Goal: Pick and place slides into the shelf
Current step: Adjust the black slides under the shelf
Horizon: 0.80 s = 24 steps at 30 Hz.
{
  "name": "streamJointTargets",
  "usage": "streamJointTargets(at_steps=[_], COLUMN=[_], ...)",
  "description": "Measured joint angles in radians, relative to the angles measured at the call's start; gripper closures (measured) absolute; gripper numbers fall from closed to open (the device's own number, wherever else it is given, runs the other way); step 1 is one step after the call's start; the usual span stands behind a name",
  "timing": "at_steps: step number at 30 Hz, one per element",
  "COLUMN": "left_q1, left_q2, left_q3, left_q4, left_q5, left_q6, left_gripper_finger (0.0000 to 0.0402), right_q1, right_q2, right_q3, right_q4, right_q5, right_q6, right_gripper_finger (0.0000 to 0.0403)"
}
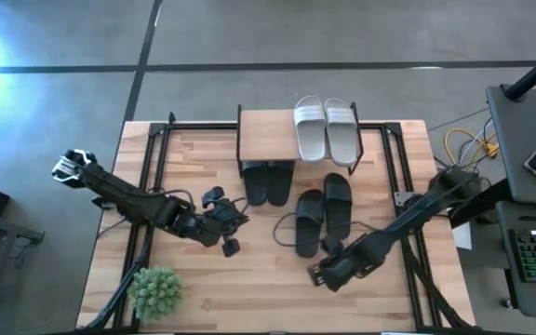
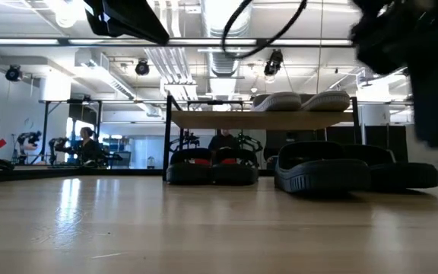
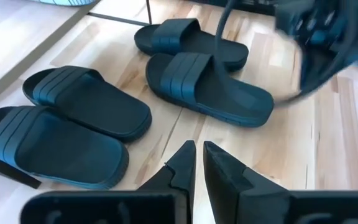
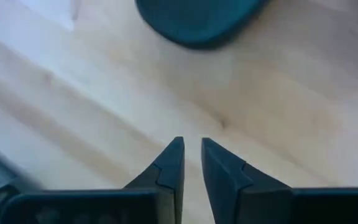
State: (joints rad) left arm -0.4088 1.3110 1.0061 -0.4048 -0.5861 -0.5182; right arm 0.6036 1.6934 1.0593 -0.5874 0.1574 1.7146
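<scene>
- The shelf (image 1: 268, 138) stands at the far middle of the table (image 1: 249, 288).
- Two slides (image 1: 325, 128) lie on its top board.
- Two slides (image 1: 267, 181) sit under it.
- Two slides (image 1: 323, 210) lie before it, rightward.
- A plant (image 1: 154, 292) stands well before it, leftward.

Two dark jointed arms, black cables alongside, left pincer (image 3: 197, 163) with wedge-shaped black fingers

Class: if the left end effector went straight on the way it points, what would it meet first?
Probably the nearer loose black slide; the left end effector is nearly shut and aimed at it across bare table.
</scene>
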Motion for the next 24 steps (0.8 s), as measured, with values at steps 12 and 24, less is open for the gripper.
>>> streamJointTargets(at_steps=[12,24], left_q1=[-0.003,-0.009], left_q2=[-0.004,-0.004], left_q3=[0.001,0.001], left_q4=[-0.002,-0.011], left_q5=[0.043,0.043], left_q6=[0.002,0.032], left_gripper_finger=[0.0385,0.0385], right_q1=[-0.121,-0.245], right_q2=[0.239,0.192], right_q3=[0.178,0.148], right_q4=[-0.077,-0.185], right_q5=[0.030,0.206], right_q6=[-0.096,-0.145], right_gripper_finger=[0.0371,0.0372])
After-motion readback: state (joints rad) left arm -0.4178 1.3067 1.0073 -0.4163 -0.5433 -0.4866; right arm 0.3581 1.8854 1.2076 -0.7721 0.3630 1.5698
